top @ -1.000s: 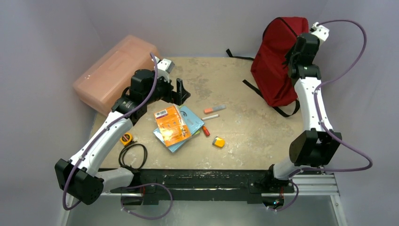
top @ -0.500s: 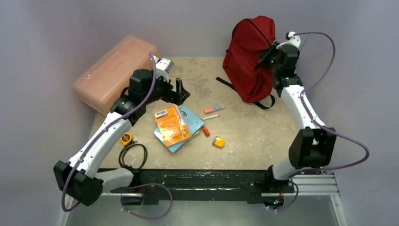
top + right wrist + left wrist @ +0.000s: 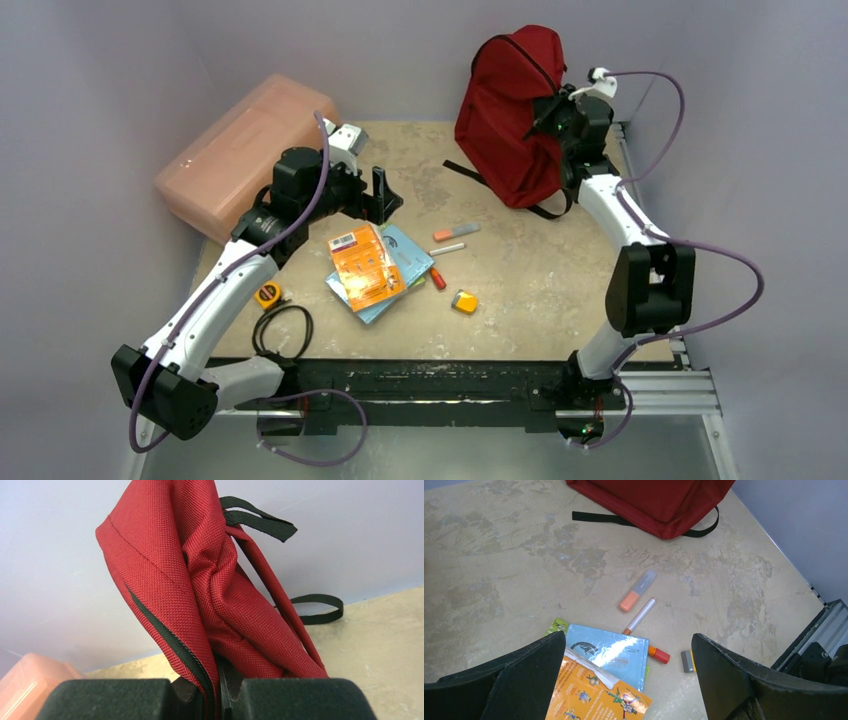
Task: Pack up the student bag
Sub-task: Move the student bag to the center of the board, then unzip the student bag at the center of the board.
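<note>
The dark red student bag [image 3: 505, 105] hangs lifted at the back of the table, its lower end and black straps resting on the surface. My right gripper [image 3: 556, 112] is shut on the bag's fabric beside a black zipper [image 3: 170, 640], which shows pinched between the pads in the right wrist view, gripper [image 3: 220, 692]. My left gripper [image 3: 385, 195] hovers open over the left-centre of the table with nothing between its fingers. In the left wrist view the gripper [image 3: 628, 639] is above the books, and the bag [image 3: 659, 500] lies farther off.
An orange book [image 3: 365, 265] lies on a blue book [image 3: 408, 250]. Beside them are an orange highlighter [image 3: 455, 232], a silver pen [image 3: 447, 249], a red-capped marker [image 3: 438, 279] and a small yellow-grey block [image 3: 464, 302]. A pink box [image 3: 240, 150] stands back left, a yellow tape measure [image 3: 267, 294] and black cable [image 3: 283, 330] front left.
My right arm has swung the bag leftward from the back right corner toward the back middle, holding it throughout. The left arm has stayed where it was.
</note>
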You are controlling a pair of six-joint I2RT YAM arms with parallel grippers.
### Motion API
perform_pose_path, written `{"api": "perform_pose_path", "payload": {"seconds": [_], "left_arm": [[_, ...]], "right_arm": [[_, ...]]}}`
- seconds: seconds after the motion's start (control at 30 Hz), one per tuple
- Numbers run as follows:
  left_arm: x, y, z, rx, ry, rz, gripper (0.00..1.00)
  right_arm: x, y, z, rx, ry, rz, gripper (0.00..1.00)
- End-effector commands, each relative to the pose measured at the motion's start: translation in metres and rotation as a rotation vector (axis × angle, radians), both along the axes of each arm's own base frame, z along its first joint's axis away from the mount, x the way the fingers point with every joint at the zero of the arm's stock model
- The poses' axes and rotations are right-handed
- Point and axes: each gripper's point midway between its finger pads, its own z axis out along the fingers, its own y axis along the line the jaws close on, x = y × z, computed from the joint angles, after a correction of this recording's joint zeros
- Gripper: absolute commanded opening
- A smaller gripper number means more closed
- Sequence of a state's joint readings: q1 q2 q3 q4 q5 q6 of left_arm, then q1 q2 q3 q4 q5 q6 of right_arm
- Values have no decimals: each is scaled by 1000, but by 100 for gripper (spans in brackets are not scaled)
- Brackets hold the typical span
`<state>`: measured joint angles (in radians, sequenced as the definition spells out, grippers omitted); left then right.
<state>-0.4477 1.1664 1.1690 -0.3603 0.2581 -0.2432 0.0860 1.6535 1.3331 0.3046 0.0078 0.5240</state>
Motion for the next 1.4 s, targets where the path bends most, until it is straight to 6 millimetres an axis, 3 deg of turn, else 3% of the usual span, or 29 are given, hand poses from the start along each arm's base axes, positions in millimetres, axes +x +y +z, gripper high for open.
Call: {"api": "perform_pose_path", "payload": {"seconds": [0.0,0.23,0.33,0.47,0.67,0.87,0.97,1.13,1.27,1.37], "left_arm": [[-2,0,35,-29,-89,-6,97],[-3,1,35,-27,-91,-1,97],[-3,0,35,-36,-86,-5,97],[-2,-12,36,-107,-59,-30,97],[33,-46,33,-370,75,38,95],[88,-91,41,-421,-70,82,95],[107,-129,40,-409,-216,73,95],[141,-180,3,-338,-332,168,95],[168,-198,-19,-234,-293,309,84],[179,-202,-46,-204,-252,371,68]], "right_arm": [[7,35,43,27,-139,70,0],[-11,95,39,34,-136,187,0],[-22,112,50,43,-177,229,0],[-24,112,68,49,-202,220,0],[-17,117,80,54,-226,224,0],[-16,111,87,62,-244,185,0],[-22,107,80,56,-213,175,0],[-32,105,70,45,-165,180,0],[-45,97,78,41,-139,154,0],[-54,89,86,40,-131,129,0]]}}
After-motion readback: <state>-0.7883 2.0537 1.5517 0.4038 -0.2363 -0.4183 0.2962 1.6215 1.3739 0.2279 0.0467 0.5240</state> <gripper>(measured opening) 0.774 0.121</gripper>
